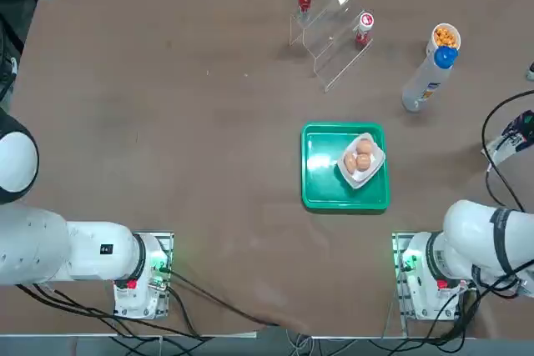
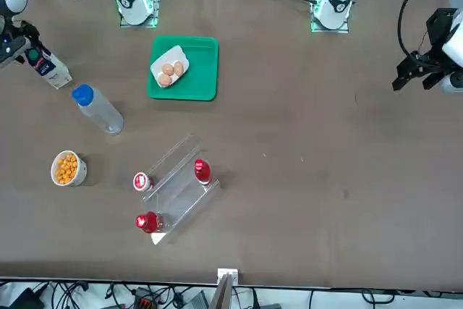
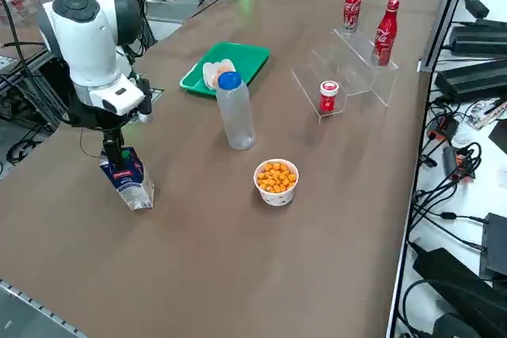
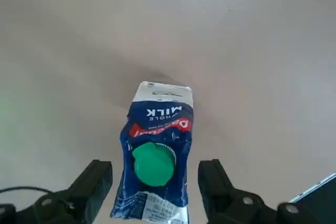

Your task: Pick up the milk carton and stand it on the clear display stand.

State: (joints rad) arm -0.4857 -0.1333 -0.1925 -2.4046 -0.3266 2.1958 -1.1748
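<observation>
Right gripper (image 4: 155,182) hangs over the milk carton (image 4: 155,156) with its 2 fingers (image 4: 93,187) spread wide, 1 on either side of the carton and not touching it. From the carton, the brown table (image 3: 238,219) stretches away to the clear display stand (image 3: 348,69), well apart, with 3 red soda containers on it.
</observation>
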